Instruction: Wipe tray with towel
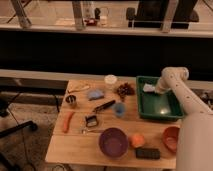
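A green tray (pixel 161 106) sits at the back right of the wooden table (pixel 75 147). A white towel (pixel 149 88) lies crumpled in the tray's back left corner. My gripper (pixel 158 90) is down in the tray, right beside the towel and touching it on its right side. The white arm (pixel 176 76) bends over the tray from the lower right and hides part of the tray's right side.
On the table: a purple bowl (pixel 113 142), an orange ball (pixel 136 140), a black block (pixel 148 153), a red bowl (pixel 171 138), a carrot (pixel 67 121), a blue cup (pixel 119 109), a blue sponge (pixel 95 94), a white cup (pixel 110 80), and a metal cup (pixel 71 100).
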You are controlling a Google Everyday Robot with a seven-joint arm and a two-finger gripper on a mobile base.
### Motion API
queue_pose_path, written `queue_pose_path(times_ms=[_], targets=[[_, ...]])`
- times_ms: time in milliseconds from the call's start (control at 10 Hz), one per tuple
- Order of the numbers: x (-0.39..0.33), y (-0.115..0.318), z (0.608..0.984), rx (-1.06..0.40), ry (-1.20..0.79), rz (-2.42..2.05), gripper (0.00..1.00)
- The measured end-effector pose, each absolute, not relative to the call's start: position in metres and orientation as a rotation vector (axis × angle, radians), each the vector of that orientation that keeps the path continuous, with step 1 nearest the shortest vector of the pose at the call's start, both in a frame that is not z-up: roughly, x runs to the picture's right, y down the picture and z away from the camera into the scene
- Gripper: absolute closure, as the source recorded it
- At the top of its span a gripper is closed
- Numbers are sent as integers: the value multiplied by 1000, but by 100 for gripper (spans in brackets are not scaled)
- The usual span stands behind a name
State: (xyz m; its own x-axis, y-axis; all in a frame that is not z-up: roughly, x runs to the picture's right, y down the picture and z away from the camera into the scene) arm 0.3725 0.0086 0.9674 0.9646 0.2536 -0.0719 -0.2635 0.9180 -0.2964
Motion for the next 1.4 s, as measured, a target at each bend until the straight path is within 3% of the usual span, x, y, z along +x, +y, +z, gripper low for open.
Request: queue_pose_path(times_ms=[1400], targets=[[355, 100, 864, -492, 7, 334, 100]])
